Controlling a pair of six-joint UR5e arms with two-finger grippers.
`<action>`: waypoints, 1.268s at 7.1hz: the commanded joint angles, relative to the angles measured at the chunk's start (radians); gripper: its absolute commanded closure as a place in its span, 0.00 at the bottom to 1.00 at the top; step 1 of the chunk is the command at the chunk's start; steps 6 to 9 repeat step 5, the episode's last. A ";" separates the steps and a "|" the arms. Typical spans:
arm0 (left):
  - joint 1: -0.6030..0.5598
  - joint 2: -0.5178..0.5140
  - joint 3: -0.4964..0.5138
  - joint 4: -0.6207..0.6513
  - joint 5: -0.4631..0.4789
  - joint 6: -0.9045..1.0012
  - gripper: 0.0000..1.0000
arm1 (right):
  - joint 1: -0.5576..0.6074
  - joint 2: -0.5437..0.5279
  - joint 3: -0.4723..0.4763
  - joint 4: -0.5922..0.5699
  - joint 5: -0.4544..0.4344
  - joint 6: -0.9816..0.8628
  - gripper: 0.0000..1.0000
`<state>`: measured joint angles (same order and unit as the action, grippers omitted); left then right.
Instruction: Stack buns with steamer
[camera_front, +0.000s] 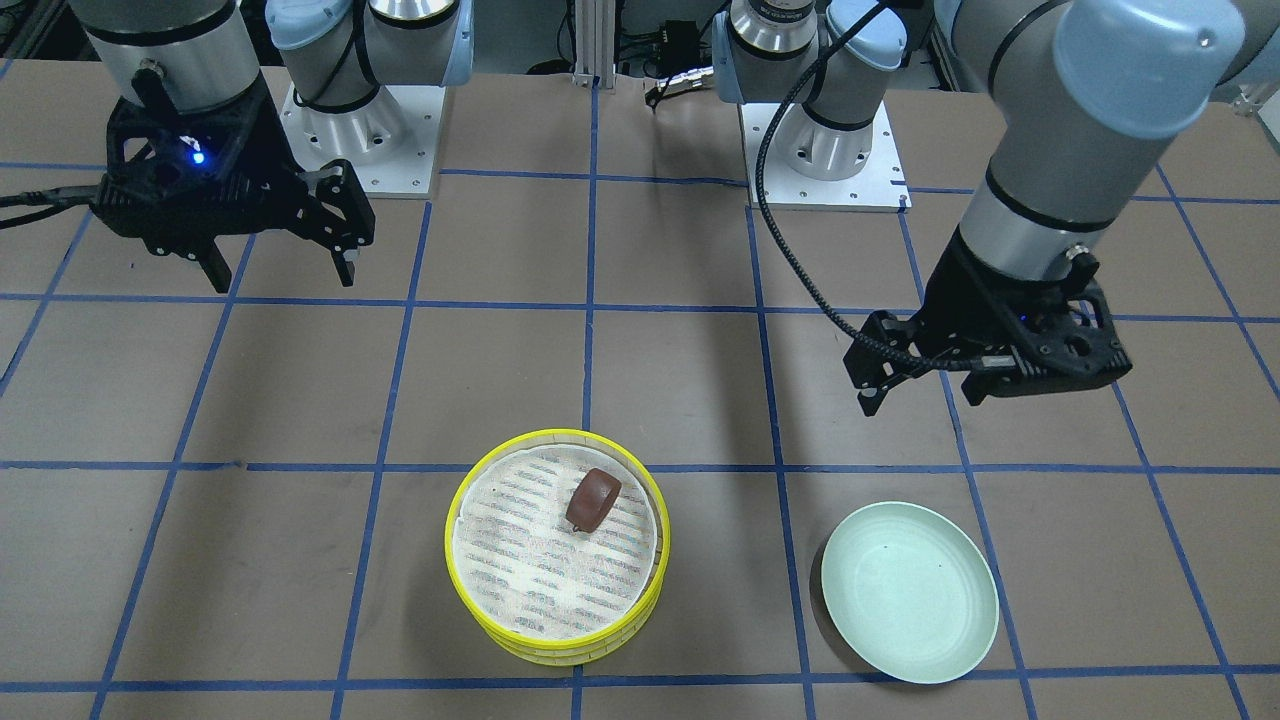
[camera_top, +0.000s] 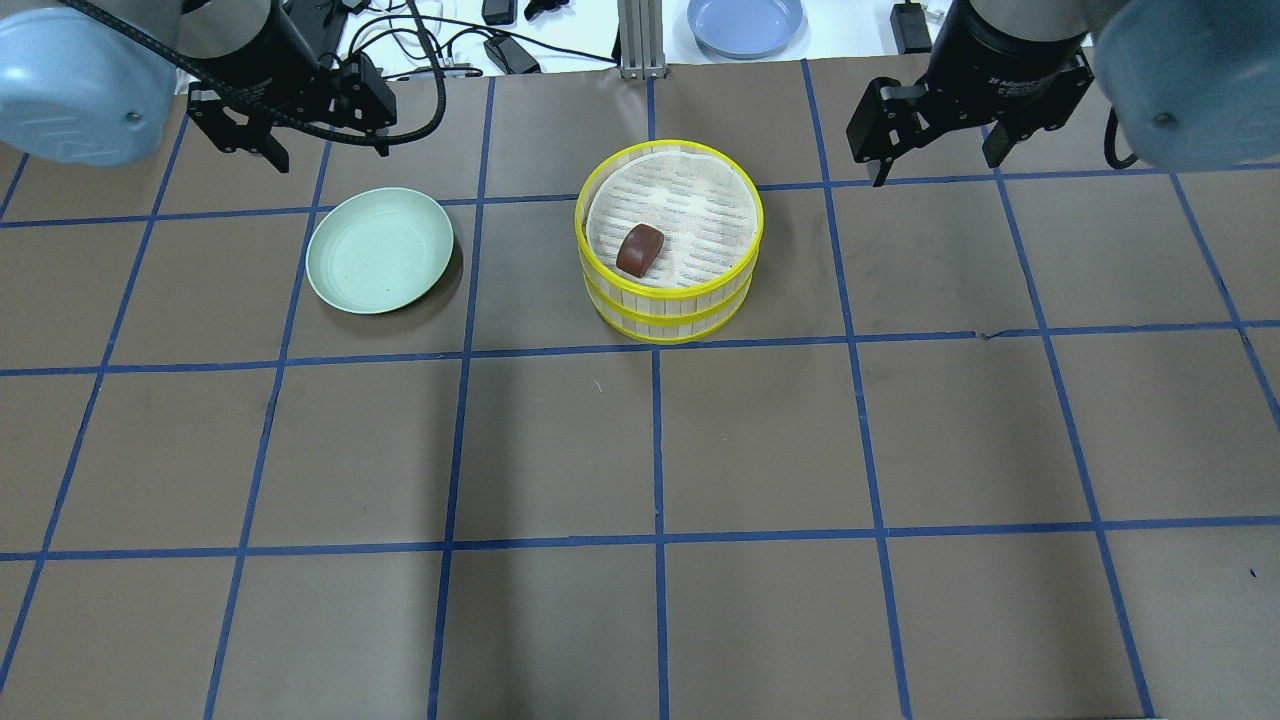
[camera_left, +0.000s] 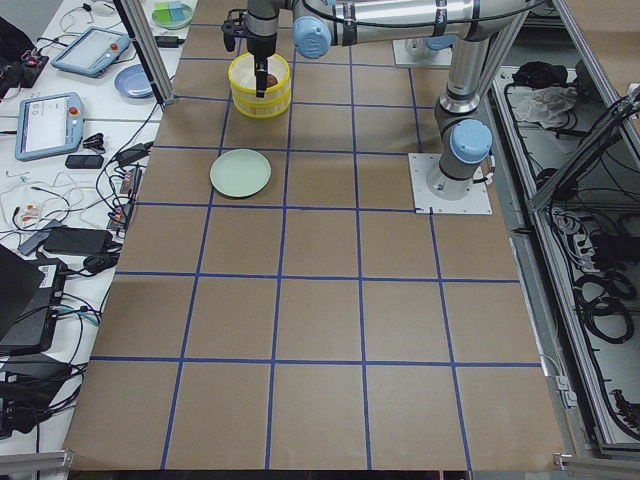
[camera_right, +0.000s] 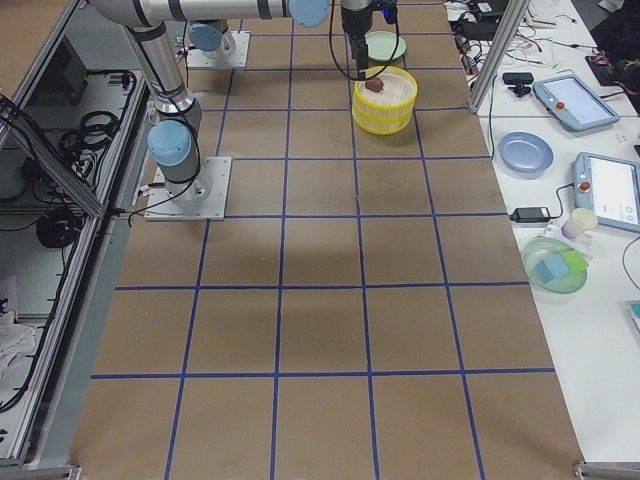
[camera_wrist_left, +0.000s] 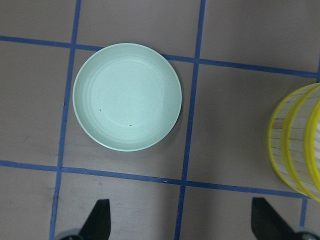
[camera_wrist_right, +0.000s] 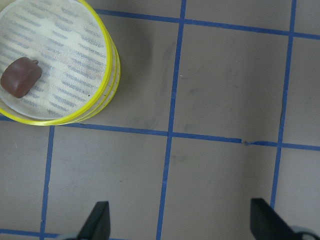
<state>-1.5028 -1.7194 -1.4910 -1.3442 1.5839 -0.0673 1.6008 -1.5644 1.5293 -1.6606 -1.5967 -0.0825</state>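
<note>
The steamer (camera_front: 560, 650) is two yellow-rimmed trays stacked one on the other at mid-table, also in the overhead view (camera_top: 668, 305). The dark reddish-brown bun (camera_front: 593, 499) lies on the top tray's mesh floor (camera_top: 640, 250), and shows in the right wrist view (camera_wrist_right: 20, 76). The cream-white bun is not visible. My left gripper (camera_top: 330, 150) is open and empty, raised near the pale green plate (camera_top: 380, 250). My right gripper (camera_top: 937, 165) is open and empty, raised to the other side of the steamer. The wrist views show each gripper's fingers (camera_wrist_left: 97, 220) (camera_wrist_right: 97, 220) spread apart.
The pale green plate (camera_front: 910, 592) is empty and lies apart from the steamer. A blue plate (camera_top: 745, 20) and cables sit beyond the table's far edge. The arm bases (camera_front: 820, 150) stand at the robot's side of the table.
</note>
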 joint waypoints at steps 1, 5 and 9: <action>0.010 0.035 -0.009 -0.026 0.024 0.003 0.00 | -0.001 -0.017 0.000 0.044 0.000 0.003 0.00; 0.010 0.037 -0.011 -0.024 0.016 0.003 0.00 | -0.001 -0.017 0.002 0.038 0.003 0.023 0.00; 0.010 0.037 -0.011 -0.024 0.016 0.003 0.00 | -0.001 -0.017 0.002 0.038 0.003 0.023 0.00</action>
